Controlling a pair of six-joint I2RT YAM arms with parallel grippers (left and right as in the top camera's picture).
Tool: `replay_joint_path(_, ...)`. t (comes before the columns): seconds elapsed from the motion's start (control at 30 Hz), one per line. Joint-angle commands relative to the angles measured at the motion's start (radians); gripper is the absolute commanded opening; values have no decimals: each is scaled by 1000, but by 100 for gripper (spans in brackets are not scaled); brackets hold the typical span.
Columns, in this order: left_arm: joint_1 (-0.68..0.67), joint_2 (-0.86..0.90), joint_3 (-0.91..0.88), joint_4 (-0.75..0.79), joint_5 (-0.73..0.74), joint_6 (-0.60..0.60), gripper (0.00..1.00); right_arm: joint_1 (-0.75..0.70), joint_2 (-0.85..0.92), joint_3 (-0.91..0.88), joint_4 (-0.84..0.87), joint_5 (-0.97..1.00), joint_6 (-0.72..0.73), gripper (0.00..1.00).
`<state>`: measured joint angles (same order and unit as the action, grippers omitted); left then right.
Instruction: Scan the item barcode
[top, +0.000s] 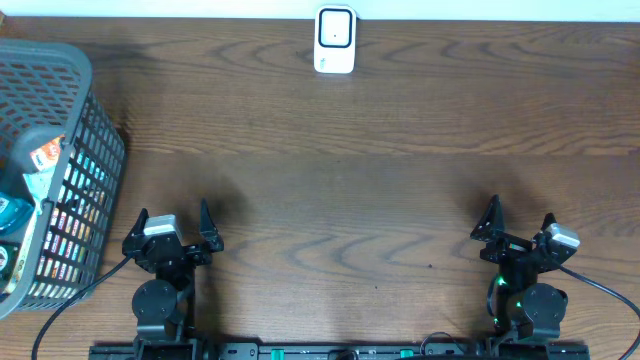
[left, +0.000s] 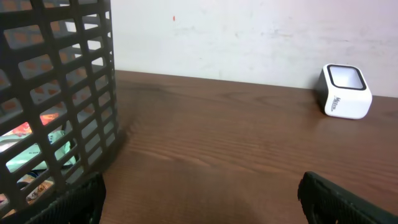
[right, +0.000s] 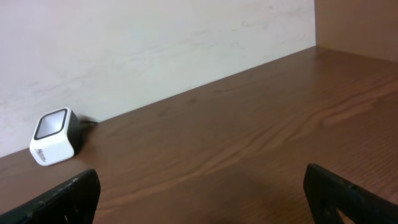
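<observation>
The left gripper (top: 172, 220) and right gripper (top: 520, 222) sat released and empty at the tabletop's (top: 350, 180) near edge. The scanner (top: 334, 40) stood at its far edge, the basket (top: 95, 165) at its left edge.

The grey basket (left: 59, 74) stands at 9 o'clock on the table (left: 217, 137), packets (left: 55, 117) inside it. The white scanner (left: 346, 92) sits at 12 o'clock by the wall (left: 236, 37).

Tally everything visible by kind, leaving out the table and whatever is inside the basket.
Basket: 1
Barcode scanner: 1
Grippers: 2, the left gripper and the right gripper, both open and empty
Total: 4
</observation>
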<state>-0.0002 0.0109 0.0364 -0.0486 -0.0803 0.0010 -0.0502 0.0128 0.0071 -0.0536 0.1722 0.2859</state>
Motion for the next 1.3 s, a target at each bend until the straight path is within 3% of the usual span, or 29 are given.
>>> replay_joint_path(0.0,6,-6,-32,-17,2,14,98,3,-1,-2,-3,2,13,99)
replay_joint_path(0.73,5,-5,-32,-16,3,-26,98,3,-1,-2,-3,2,13,99)
replay_joint_path(0.87,6,-5,-24,-16,99,-43,98,3,-1,-2,-3,1,13,99)
replay_joint_path(1.0,5,-5,38,-17,222,-51,98,3,-1,-2,-3,2,13,99)
replay_joint_path(1.27,6,41,231,-26,226,-90,98,3,-1,-2,-3,1,13,99)
